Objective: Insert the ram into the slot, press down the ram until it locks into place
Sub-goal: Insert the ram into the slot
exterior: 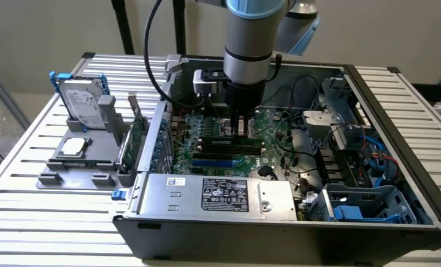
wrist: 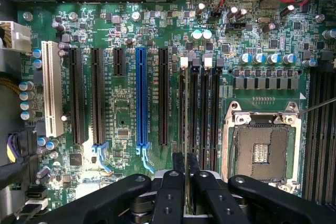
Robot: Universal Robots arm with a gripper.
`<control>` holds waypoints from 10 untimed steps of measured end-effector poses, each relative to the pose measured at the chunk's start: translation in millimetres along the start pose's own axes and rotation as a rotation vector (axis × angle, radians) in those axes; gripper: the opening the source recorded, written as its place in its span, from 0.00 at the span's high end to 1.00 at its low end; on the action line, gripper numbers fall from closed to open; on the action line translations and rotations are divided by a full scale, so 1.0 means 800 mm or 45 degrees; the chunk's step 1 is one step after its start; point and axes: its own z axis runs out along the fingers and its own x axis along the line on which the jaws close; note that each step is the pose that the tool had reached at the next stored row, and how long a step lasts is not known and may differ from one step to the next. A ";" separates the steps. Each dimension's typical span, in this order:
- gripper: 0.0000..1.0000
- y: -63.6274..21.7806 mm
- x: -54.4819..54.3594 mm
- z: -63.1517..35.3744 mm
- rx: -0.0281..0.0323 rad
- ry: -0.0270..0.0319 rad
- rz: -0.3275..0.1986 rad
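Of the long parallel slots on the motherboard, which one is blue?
The blue slot, with a blue latch at one end. The black slots flank it on both sides, and the white slot lies further off.

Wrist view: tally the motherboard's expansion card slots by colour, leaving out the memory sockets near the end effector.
Long white plastic card slot: 1
Long blue plastic card slot: 1
Black plastic card slots: 4, one of them short
Total: 6
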 end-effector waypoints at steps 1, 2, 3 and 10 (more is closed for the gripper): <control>0.87 0.000 0.000 0.001 0.0000 0.0002 0.000; 0.87 0.000 0.000 0.002 -0.0003 0.0008 0.000; 0.87 0.000 0.000 0.003 -0.0002 0.0011 0.000; 0.87 0.000 0.000 0.006 -0.0019 0.0034 0.000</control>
